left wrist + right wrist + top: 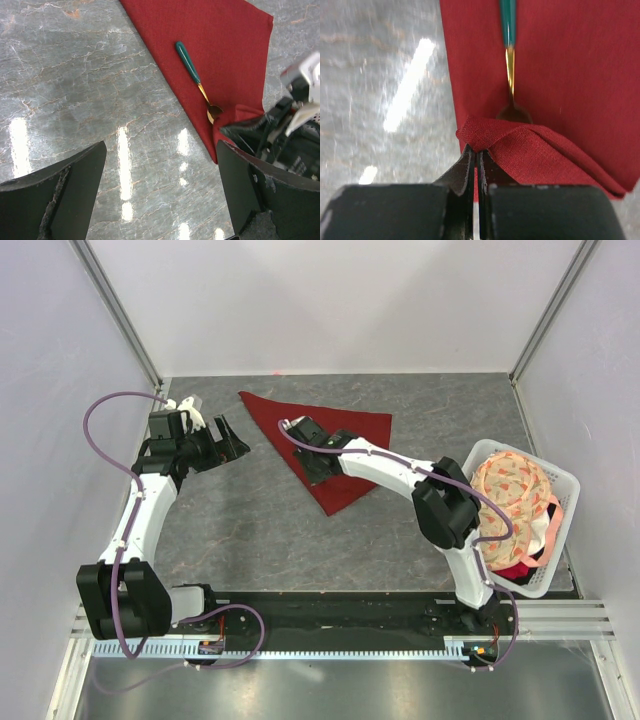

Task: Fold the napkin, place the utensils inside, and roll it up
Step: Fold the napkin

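You're likely starting the roll — right gripper (477,156) clamped on the napkin (560,60) corner just by the spoon (509,30) lying on it, left gripper (160,175) gaping empty — so draw that corner over the bowl.

I see the napkin (355,428) folded into a triangle on the tabletop (260,535). My right gripper (315,462) sits on it, and my left gripper (232,440) is just beside it.

napkin (220,47): dark red | spoon (196,80): green handle, gold bowl
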